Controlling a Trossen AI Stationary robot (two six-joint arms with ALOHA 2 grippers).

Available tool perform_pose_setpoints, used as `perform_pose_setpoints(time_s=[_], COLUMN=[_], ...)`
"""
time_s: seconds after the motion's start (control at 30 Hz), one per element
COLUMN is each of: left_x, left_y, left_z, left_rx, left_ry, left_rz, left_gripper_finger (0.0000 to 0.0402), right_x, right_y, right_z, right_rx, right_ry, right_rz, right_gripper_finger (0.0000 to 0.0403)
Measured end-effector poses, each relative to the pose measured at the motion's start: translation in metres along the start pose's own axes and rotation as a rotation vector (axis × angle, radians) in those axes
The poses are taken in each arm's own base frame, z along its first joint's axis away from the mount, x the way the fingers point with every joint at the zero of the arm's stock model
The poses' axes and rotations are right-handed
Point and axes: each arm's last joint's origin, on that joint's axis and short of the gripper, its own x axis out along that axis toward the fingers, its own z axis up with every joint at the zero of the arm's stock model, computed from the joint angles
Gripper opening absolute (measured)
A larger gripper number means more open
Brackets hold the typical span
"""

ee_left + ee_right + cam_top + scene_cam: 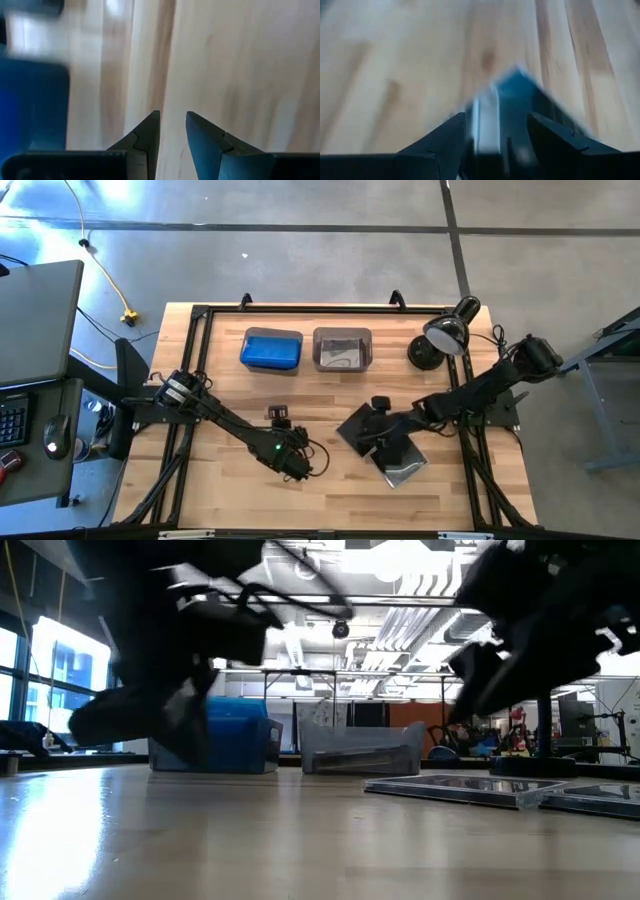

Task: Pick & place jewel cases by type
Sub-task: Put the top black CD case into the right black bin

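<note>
Two dark cases (385, 442) lie overlapped on the table (230, 480) directly beneath the right gripper (378, 420), while the left gripper (297, 463) hovers well apart from them, over bare wood. Right wrist view: fingers spread, a case corner (512, 107) showing between them, pointing forward, so the case sits diagonal to the jaws rather than square. Left wrist view: fingers (147, 137) slightly apart, nothing between them, with a blurred blue shape (30, 110) to one side. Beyond both grippers stand two bins: one holding blue cases (271, 350), the other grey bin (342, 348) beside it, with what it holds unclear. Judged nearer to the remaining cases, the right arm is better placed; its grasp likely depends on closing across an edge, not the corner.
</note>
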Motion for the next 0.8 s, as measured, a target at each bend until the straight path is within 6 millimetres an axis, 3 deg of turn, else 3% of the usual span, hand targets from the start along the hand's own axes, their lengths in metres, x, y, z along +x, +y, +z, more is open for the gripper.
perform_pose_setpoints(time_s=[0.17,0.47,0.63,0.8], left_x=[0.007,0.02,0.027,0.031], left_y=[0.001,0.015,0.022,0.027], left_z=[0.022,0.046,0.051,0.056], left_rx=[-0.02,-0.003,0.007,-0.003], left_ry=[-0.125,-0.207,-0.204,-0.209], left_rz=[-0.069,-0.147,-0.188,-0.223], left_gripper_finger=[0.009,0.009,0.009,0.009], right_x=[-0.009,-0.007,-0.001,0.007], right_y=[-0.004,-0.028,-0.042,-0.053], right_z=[-0.006,-0.026,-0.035,-0.031], right_rx=[0.165,0.236,0.237,0.203], right_ry=[0.269,0.367,0.324,0.148], right_rz=[-0.109,-0.23,-0.202,-0.119], right_gripper_finger=[0.0208,0.0208,0.0208,0.0208])
